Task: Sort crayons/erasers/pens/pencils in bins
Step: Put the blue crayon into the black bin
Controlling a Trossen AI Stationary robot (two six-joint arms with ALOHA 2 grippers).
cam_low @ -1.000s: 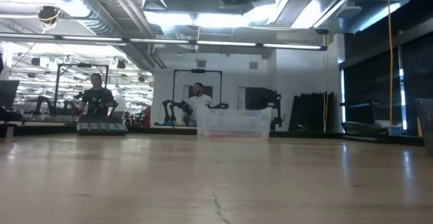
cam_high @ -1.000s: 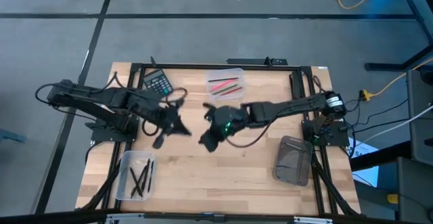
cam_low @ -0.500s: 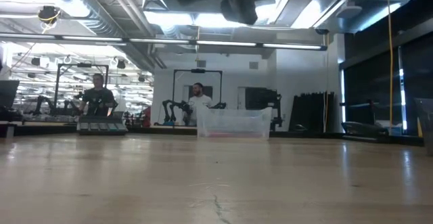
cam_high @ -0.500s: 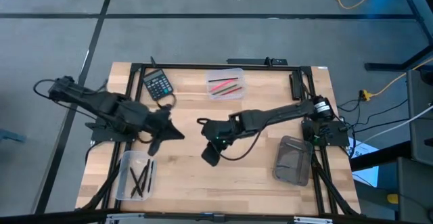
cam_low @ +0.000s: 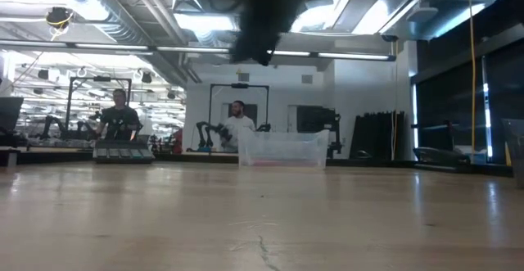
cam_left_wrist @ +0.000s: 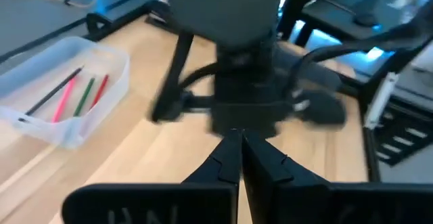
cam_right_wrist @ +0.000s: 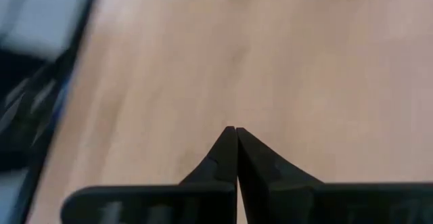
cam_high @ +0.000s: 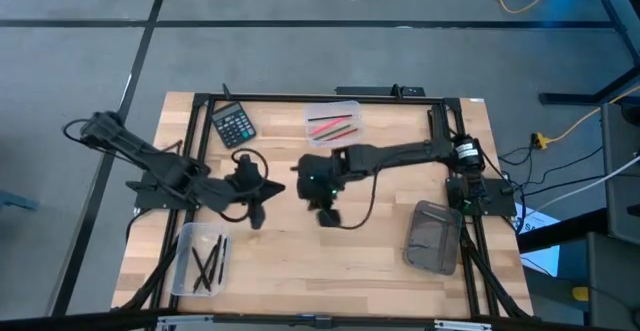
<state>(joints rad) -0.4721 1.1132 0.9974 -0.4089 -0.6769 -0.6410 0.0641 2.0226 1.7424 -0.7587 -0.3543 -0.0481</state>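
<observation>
Since a sec ago, both arms have shifted: we see the right tool (cam_high: 327, 214) lowered and turned, still over mid-bench, and the left tool (cam_high: 256, 218) swung nearer the bench's front-left, beside the clear bin w/ black sticks (cam_high: 200, 259).

Left tool: fingers (cam_left_wrist: 226, 158) pressed together, closed, holding nothing. It hovers over bare wood approx. mid-bench, left of centre. Its wrist view faces the right arm's wrist w/ the coloured-stick bin off to one side: pink, green, red and one dark stick (cam_left_wrist: 67, 94) lying inside.

Right tool: also closed and empty in its wrist view (cam_right_wrist: 236, 153), over bare bench (cam_high: 290, 261).

Smoky grey bin (cam_high: 434, 236) sits at the front-right edge; we can't tell what's in it. Black calculator (cam_high: 233, 124) lies at the far-left corner.

Low view: two people (cam_low: 119, 115) stand in the room beyond.
</observation>
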